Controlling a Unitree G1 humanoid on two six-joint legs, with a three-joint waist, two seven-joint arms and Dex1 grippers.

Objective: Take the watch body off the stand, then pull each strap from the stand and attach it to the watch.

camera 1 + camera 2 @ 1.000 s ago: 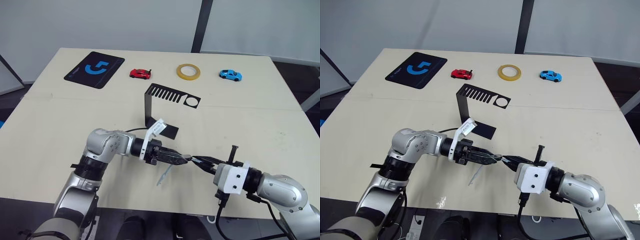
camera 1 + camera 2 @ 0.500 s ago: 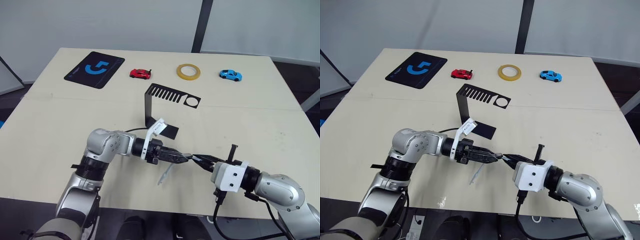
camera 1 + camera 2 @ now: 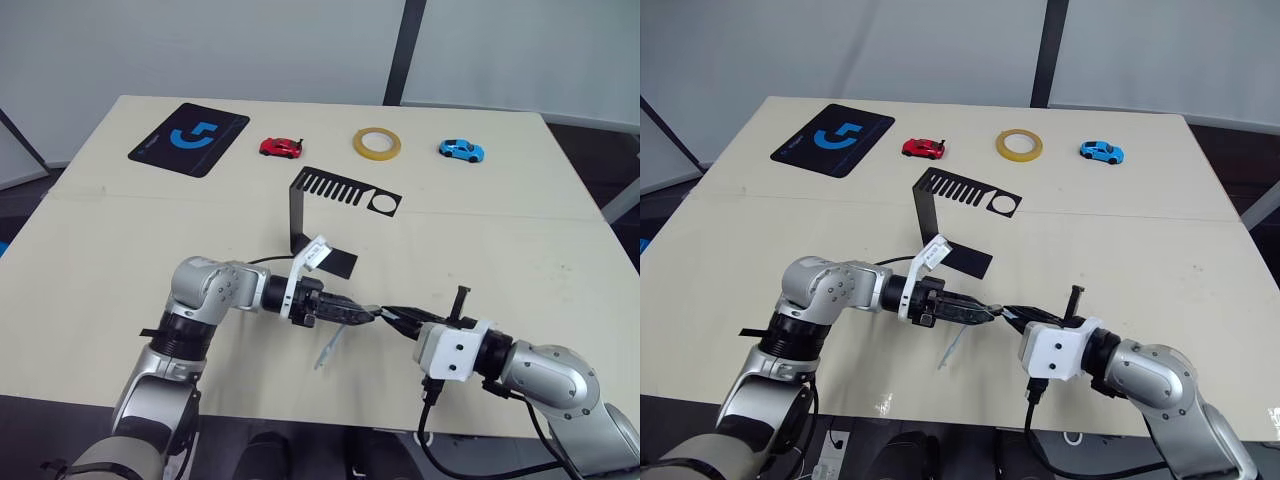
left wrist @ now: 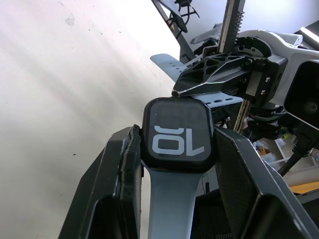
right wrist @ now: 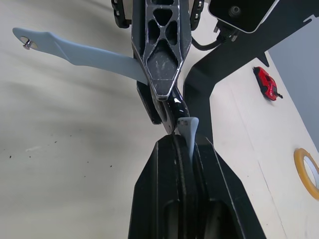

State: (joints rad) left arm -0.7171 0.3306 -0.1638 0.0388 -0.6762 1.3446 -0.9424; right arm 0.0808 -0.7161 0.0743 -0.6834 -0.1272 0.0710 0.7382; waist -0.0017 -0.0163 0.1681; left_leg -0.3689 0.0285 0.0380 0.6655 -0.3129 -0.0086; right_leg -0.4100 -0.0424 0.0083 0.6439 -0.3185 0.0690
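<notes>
Left wrist: watch body (image 4: 178, 135) between left pincer (image 4: 174, 164) fingers

A pale beige rectangular wooden table (image 3: 120, 250) stands on a dark grey floor (image 3: 600, 160). Beyond its far edge runs a plain light grey wall (image 3: 200, 45), split by a dark vertical post (image 3: 404, 48).

I see a pale bench (image 3: 120, 250). Along its far edge, from left to right, lie a black mat (image 3: 188, 138), a red toy car (image 3: 280, 147), a tape roll (image 3: 376, 143) and a blue toy car (image 3: 460, 150). The black stand (image 3: 325, 215) sits at mid-bench.
</notes>
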